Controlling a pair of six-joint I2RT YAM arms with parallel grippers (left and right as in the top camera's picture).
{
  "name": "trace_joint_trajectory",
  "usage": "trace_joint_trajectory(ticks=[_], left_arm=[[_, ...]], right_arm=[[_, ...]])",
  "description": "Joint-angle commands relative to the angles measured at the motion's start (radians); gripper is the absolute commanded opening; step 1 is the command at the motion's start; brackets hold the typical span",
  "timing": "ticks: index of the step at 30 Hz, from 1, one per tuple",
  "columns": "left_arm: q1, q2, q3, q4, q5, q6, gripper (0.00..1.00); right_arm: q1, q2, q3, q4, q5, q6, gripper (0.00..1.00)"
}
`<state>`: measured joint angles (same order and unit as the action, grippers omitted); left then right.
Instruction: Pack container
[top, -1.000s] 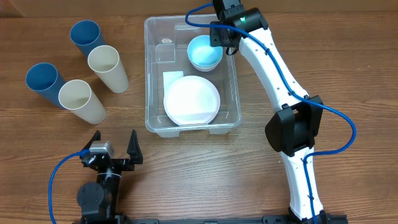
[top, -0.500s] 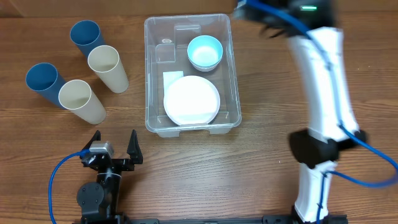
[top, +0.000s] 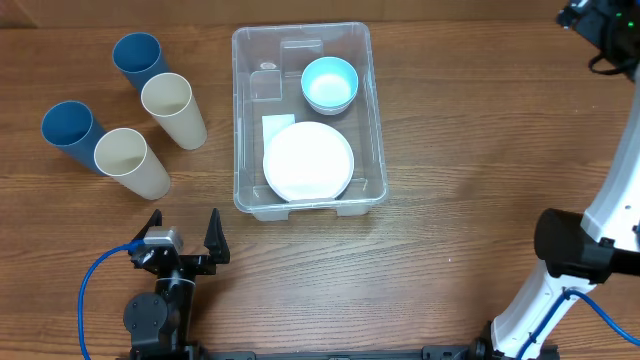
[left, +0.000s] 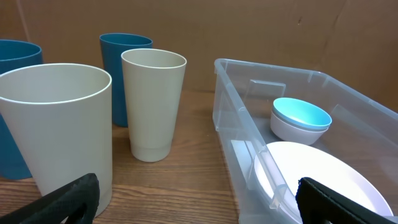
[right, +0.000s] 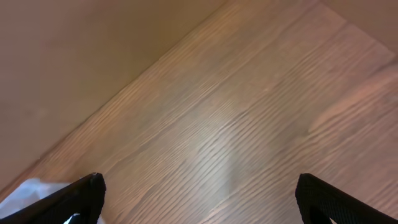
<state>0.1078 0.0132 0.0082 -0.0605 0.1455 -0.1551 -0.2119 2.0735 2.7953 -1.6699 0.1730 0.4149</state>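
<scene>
Status: container (top: 376, 120) holds white plate (top: 308, 162), blue bowl (top: 329, 84); left pincer (top: 183, 228), right pincer (right: 199, 205) both spread wide, empty (four cups (top: 172, 108) outside).

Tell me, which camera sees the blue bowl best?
Overhead: it looks straight down into the bowl, showing its whole rim inside the bin. The left wrist view shows the bowl from the side, at a low angle. The right wrist view shows only table, wall and a bit of the container.

The wooden table (top: 450, 200) carries five things. Ahead of the left jaws and to their left stand four upright cups: the near cream cup (top: 128, 160) just beside the near blue cup (top: 70, 128), then the far cream cup (top: 172, 105) just beside the far blue cup (top: 138, 58). Ahead and to their right sits the clear container (top: 310, 208). The right jaws are well apart from all of these.
</scene>
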Motion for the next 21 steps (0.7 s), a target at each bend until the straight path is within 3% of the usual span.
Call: trace_joint_trajectory(ticks=[1, 5, 9, 13, 17, 21], left_arm=[[0.01, -0.008, -0.003, 0.029, 0.039, -0.039, 1.0], [0.01, -0.008, 0.06, 0.042, 0.259, -0.122, 1.0], [0.01, 0.085, 0.336, -0.169, 0.224, -0.112, 1.0], [0.01, 0.391, 0.724, -0.48, 0.153, -0.023, 1.0], [0.01, 0.792, 1.181, -0.84, 0.162, 0.153, 1.0], [0.01, 1.028, 1.381, -0.924, 0.323, 0.152, 1.0]], right_arm=[[-0.02, -0.002, 0.006, 0.001, 0.007, 0.005, 1.0], [-0.019, -0.002, 0.006, 0.001, 0.007, 0.005, 1.0], [-0.019, -0.002, 0.006, 0.001, 0.007, 0.005, 1.0], [-0.019, -0.002, 0.006, 0.001, 0.007, 0.005, 1.0], [-0.019, -0.002, 0.006, 0.001, 0.007, 0.005, 1.0], [-0.019, -0.002, 0.006, 0.001, 0.007, 0.005, 1.0]])
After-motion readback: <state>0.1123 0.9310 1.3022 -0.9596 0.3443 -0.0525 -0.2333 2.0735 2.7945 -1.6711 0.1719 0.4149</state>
